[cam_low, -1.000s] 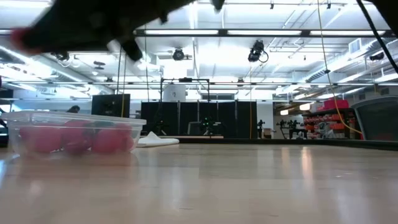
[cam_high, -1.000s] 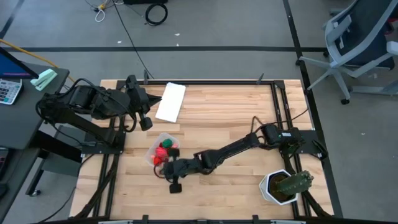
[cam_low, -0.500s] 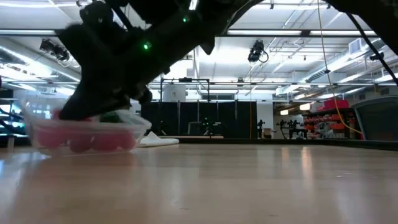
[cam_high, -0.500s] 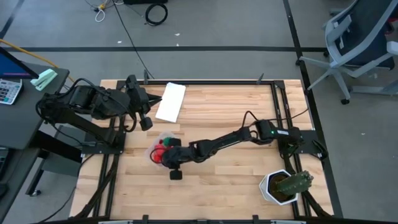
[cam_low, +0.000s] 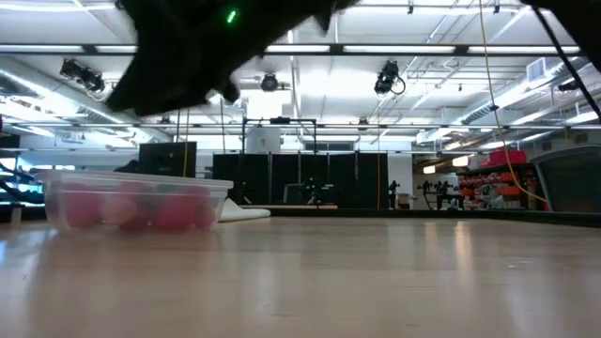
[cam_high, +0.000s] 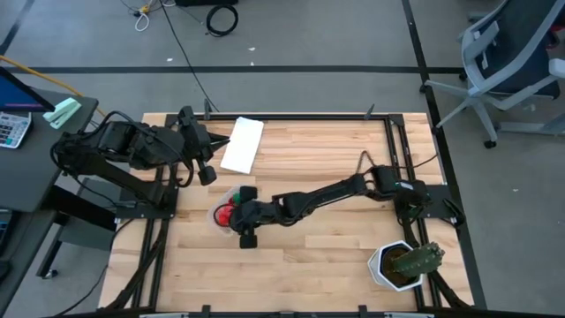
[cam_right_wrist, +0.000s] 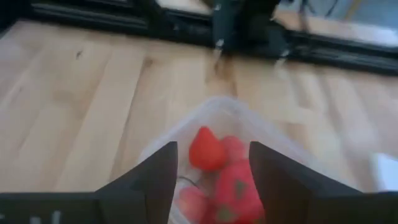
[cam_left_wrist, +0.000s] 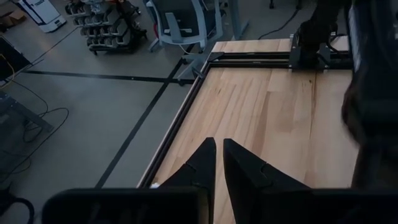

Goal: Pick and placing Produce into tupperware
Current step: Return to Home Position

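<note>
On the left half of the table (cam_high: 335, 150), roughly midway between its two long edges: tupperware (cam_high: 217, 215) sits flat, open top, partly covered from above by the right arm (cam_high: 327, 196)

Produce (cam_right_wrist: 206, 149) is inside it: a cluster of red/pink pieces, with a strawberry-shaped one on top in the right wrist view. Low view shows the pink pieces lying along the floor of the box, all below the rim. Can't read the exact count, the arm hides part of the box from above

Right hand (cam_high: 237, 215) hangs directly over the tupperware, reaching in from the right edge of the table. Released: fingers (cam_right_wrist: 155, 180) spread wide, nothing gripped, box showing between them. In the low view the dark hand is above the rim, clear of the box

Left hand (cam_left_wrist: 219, 163) waits at the left edge of the table, just beside the white panel (cam_high: 243, 144). Clenched: fingers nearly together, only a thin gap, nothing between them

Cactus (cam_high: 415, 261) in its white pot (cam_high: 381, 265) stands at a right corner of the table, well apart from the box
</note>
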Motion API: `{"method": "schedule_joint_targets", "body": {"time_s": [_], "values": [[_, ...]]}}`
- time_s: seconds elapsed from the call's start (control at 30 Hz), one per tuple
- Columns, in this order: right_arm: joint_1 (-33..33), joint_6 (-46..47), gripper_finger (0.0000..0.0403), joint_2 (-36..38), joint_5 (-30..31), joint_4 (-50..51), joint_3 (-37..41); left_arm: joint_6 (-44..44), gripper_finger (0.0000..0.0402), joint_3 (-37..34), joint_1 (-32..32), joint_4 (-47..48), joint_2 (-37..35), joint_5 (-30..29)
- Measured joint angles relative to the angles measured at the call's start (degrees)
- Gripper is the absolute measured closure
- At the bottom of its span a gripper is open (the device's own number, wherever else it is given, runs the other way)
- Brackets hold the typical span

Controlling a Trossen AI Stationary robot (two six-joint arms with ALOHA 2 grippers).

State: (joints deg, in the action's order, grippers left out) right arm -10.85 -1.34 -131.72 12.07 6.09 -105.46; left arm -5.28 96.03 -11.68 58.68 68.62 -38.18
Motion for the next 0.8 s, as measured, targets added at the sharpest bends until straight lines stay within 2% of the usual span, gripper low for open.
{"method": "schedule_joint_targets", "body": {"time_s": [0.1, 0.17, 0.3, 0.47, 0.57, 0.63, 0.73, 0.8], "values": [[-0.1, 0.0, 0.0199, 5.4, 3.4, 9.4, 0.0, 0.0, 0.0369, 0.0, 0.0, 0.3, 0.0, 0.0], [-0.2, 1.1, 0.0205, 9.9, 6.2, 19.1, 0.0, 0.0, 0.0372, 0.0, 0.0, 0.4, 0.0, 0.0], [-0.7, 9.2, 0.022, 20.8, 11.5, 40.6, 0.0, 0.4, 0.0378, 0.0, -0.3, 2.2, -0.9, 0.0], [-2.7, 16.7, 0.0229, 36.7, 12.4, 62.1, -0.1, 1.7, 0.0381, 0.1, -1.5, 7.3, -5.7, -0.1], [-4.9, 25.4, 0.0229, 46.3, 12.5, 68.8, -0.1, -2.4, 0.0377, 0.0, -2.9, 12.2, -9.5, 0.4], [-7.2, 31.0, 0.0228, 51.9, 13.6, 71.2, 0.1, -8.2, 0.0374, 0.1, -3.9, 16.5, -12.5, 1.9], [-12.2, 31.8, 0.0229, 59.3, 20.9, 70.9, 4.0, -18.6, 0.0371, 0.1, -5.2, 22.9, -16.4, 3.1], [-15.9, 31.0, 0.0229, 63.9, 27.2, 68.9, 10.0, -21.2, 0.037, -0.6, -5.8, 25.1, -18.7, 2.9]]}}
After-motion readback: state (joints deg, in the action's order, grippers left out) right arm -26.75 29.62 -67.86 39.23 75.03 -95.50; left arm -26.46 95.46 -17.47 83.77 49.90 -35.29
